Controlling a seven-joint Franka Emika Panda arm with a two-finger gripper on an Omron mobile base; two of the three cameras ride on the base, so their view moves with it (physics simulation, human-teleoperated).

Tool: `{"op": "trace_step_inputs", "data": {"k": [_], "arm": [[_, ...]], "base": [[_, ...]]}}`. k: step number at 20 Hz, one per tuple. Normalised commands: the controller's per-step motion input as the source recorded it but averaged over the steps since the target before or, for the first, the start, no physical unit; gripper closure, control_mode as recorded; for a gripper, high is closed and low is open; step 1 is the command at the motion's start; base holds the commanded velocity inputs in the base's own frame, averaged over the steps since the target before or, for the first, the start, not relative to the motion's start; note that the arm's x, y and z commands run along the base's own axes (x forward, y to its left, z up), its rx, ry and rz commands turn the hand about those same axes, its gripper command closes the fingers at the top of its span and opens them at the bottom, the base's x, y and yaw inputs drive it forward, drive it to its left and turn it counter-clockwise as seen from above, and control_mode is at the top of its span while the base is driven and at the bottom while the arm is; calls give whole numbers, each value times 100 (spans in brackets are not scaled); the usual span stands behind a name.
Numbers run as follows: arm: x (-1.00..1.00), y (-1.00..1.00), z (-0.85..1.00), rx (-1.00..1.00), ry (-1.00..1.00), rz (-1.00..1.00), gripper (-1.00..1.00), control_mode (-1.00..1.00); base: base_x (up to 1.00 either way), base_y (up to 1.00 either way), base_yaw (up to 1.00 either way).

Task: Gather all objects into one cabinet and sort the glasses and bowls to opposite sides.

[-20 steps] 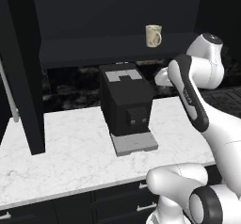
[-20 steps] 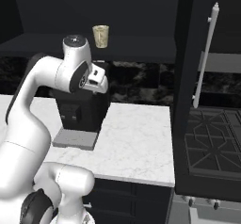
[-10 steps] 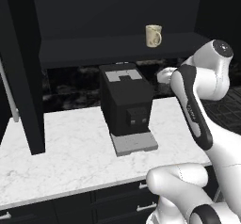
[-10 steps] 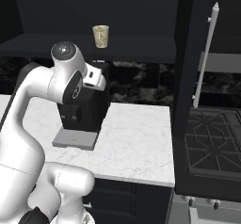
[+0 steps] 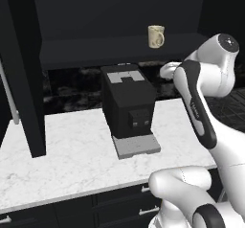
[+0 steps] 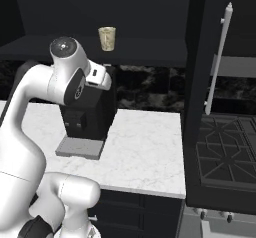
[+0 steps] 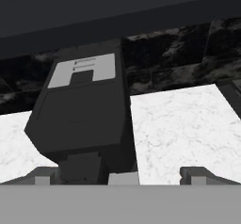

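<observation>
Here the cream marbled mug (image 5: 156, 36) stands upright on the dark shelf (image 5: 86, 50) of the open cabinet, above and slightly to one side of the black coffee machine (image 5: 128, 102), which serves as the landmark for this scene. The machine sits on the white marble counter (image 5: 72, 150) directly beneath that shelf. The gripper (image 7: 120, 173) hovers above and just in front of the machine's top panel, its two fingertips (image 7: 197, 173) spread wide apart with nothing between them. The tall cabinet door (image 6: 202, 82), with its slim white bar handle (image 6: 220, 57), stands open well to the far side of the machine in the right base view. The mug appears to be glazed ceramic: probably rigid, fairly light, smooth enough to slip, and likely to chip if knocked against the shelf edge. Its handle shows in the left base view; a firmer hold would likely come from spanning the body across its width, below the rim, with the fingers clear of the handle.
</observation>
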Motion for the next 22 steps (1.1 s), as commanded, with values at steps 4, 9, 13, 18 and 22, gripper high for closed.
{"op": "trace_step_inputs", "data": {"k": [4,9,13,18,22], "arm": [[6,0,20,-4,0,0,-100,-100],[19,0,7,-12,0,0,-100,-100],[26,0,21,-4,0,0,-100,-100],[31,0,35,0,0,0,-100,-100],[31,0,31,0,0,0,-100,-100]], "base": [[0,0,0],[0,0,0],[0,0,0],[0,0,0],[0,0,0]]}}
